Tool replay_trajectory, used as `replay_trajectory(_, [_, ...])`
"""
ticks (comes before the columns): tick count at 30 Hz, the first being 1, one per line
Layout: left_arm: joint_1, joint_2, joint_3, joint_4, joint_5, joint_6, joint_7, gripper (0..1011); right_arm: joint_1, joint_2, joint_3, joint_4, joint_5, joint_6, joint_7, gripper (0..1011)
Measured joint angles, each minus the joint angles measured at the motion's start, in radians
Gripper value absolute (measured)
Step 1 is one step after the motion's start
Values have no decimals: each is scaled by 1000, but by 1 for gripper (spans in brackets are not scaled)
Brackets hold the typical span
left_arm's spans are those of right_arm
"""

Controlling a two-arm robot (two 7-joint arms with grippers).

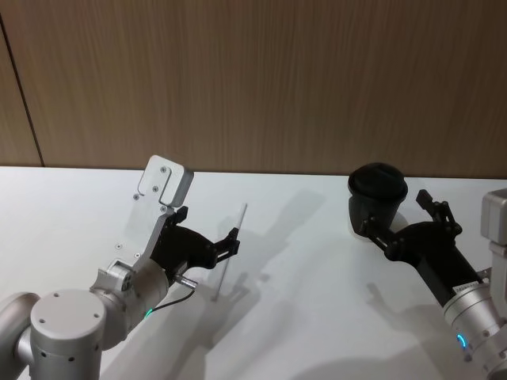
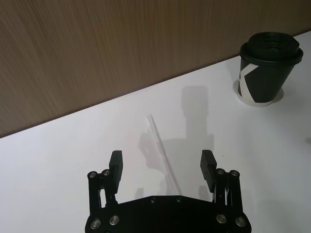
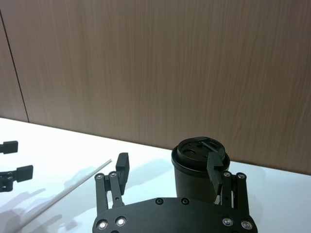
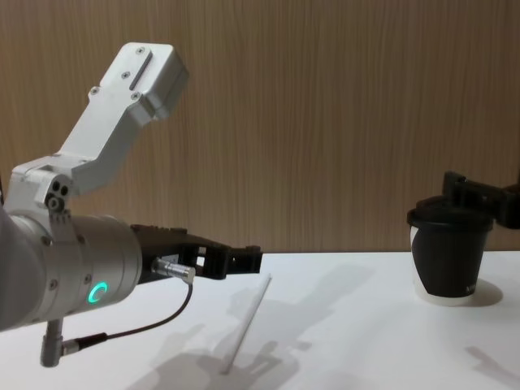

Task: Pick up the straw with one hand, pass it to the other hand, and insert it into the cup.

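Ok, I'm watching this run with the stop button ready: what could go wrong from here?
The straw lies flat on the table beneath the open left gripper; a shallow close could miss it or roll it. The right gripper, open, sits close by the cup; a stray move could tip it. The opening in the lid looks small, so insertion could miss.

light: bright, overhead | shadows: soft, overlapping, on table (image 1: 71,214) | wall (image 1: 277,79): evenly lit

place: probably a lab or office | cues: white table (image 1: 317,317), wood-panel wall (image 1: 253,79)
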Motion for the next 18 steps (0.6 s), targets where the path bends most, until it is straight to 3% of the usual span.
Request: replay_trajectory(18, [-10, -12, 2, 13, 15, 51, -8, 1002, 0, 0, 0, 0, 0, 0, 0, 1001])
